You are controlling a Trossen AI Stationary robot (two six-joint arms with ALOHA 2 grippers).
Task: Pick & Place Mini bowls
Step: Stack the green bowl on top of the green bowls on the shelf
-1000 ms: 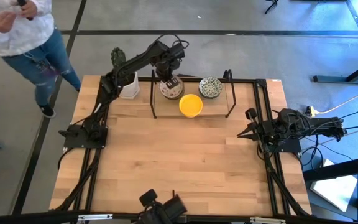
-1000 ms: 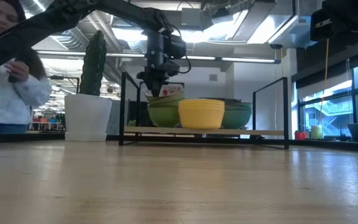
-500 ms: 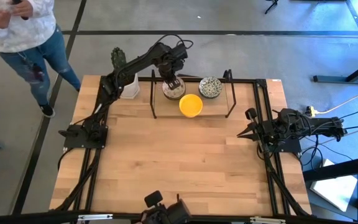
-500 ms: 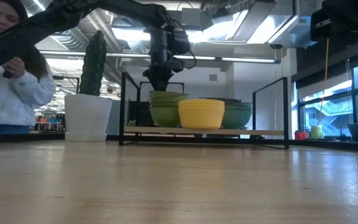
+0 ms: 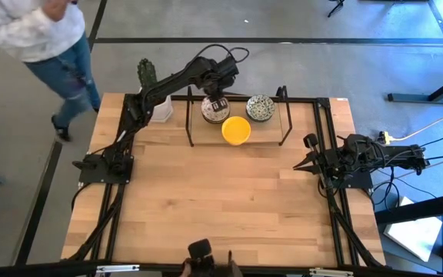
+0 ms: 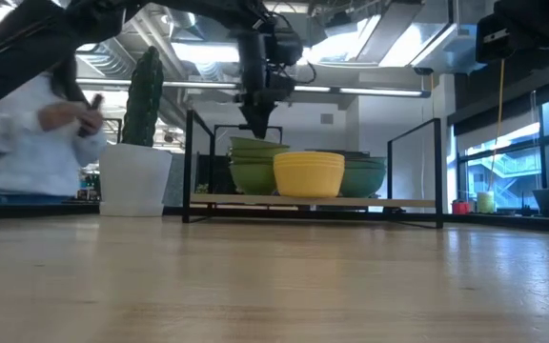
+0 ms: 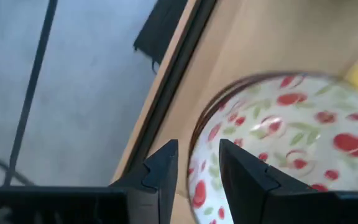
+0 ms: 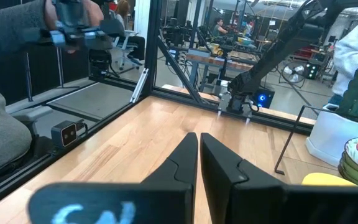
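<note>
On the pale wooden worktop, toward its far edge, a thin black wire frame encloses three small round bowls. The white bowl with a red-and-green speckled pattern tops a short stack of green-sided bowls on the side nearest a white pot holding a green cactus. A white bowl with a grey-green pattern sits beside it, and a plain bright yellow bowl lies just in front, between the two. The left gripper hangs above the red-speckled bowl's rim, its fingers partly spread with a clear gap between them, and holds nothing; the bowl rests on its stack. The right gripper waits at the worktop's right edge, its two fingers pressed together and empty. Beyond the worktop's far left corner, a person in a white top and blue jeans stands on the grey floor.
</note>
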